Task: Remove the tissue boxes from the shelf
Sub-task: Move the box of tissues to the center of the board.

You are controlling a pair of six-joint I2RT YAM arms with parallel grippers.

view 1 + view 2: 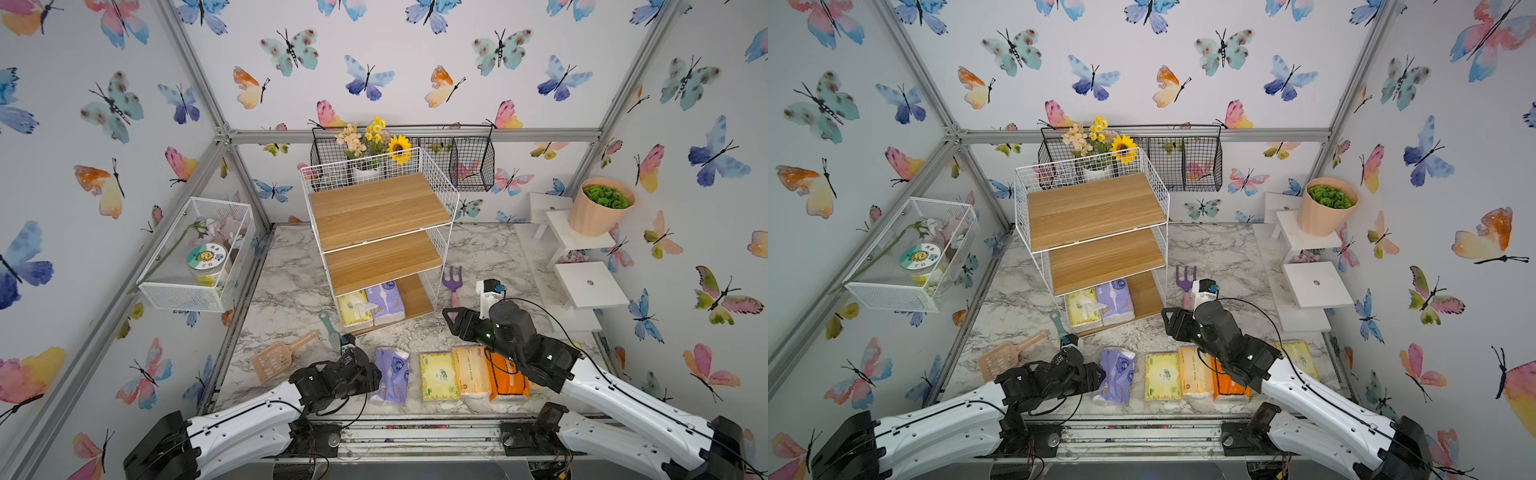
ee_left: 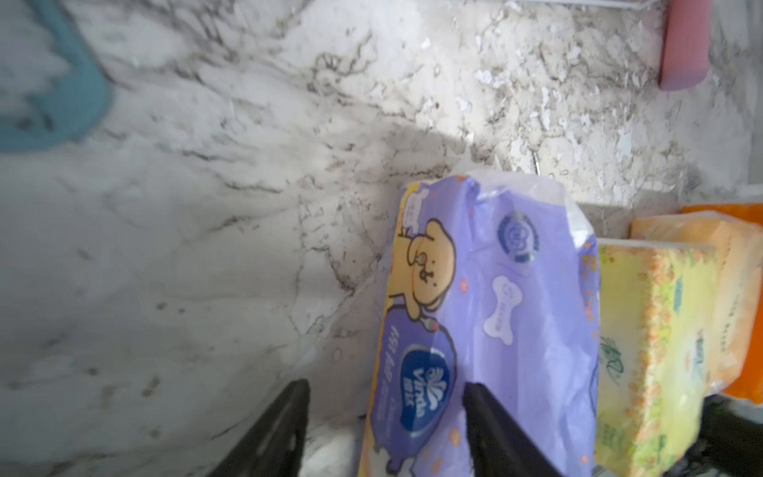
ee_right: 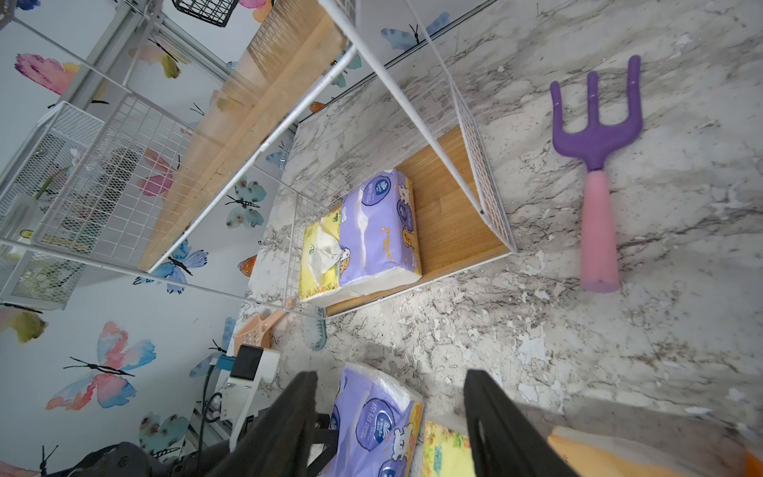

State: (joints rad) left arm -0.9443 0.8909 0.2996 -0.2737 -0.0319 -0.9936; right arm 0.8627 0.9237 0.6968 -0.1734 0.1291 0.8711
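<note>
- Shelf (image 1: 380, 216): yellow pack (image 1: 353, 307) and purple pack (image 1: 388, 302) side by side on the bottom board.
- Tabletop (image 1: 291, 291): second purple pack (image 1: 392, 374), yellow-green pack (image 1: 438, 376), peach pack (image 1: 471, 370), orange pack (image 1: 500, 386) in a row.
- Left gripper (image 2: 388, 384): jaws parted over the second purple pack's edge.
- Right gripper (image 3: 390, 373): jaws parted, empty.

i see the marble table (image 1: 286, 291) carrying the shelf (image 1: 378, 208), a row of tissue packs (image 1: 438, 376), a fork (image 1: 452, 282), scoop (image 1: 274, 361) and brush (image 1: 330, 330); two packs (image 1: 388, 303) lie on its bottom board (image 1: 419, 301).

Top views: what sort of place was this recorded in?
Probably a staged robot test cell, not a real room: aluminium frame holding butterfly wallpaper, a marble-print tabletop, and props like the shelf and potted plant.
</note>
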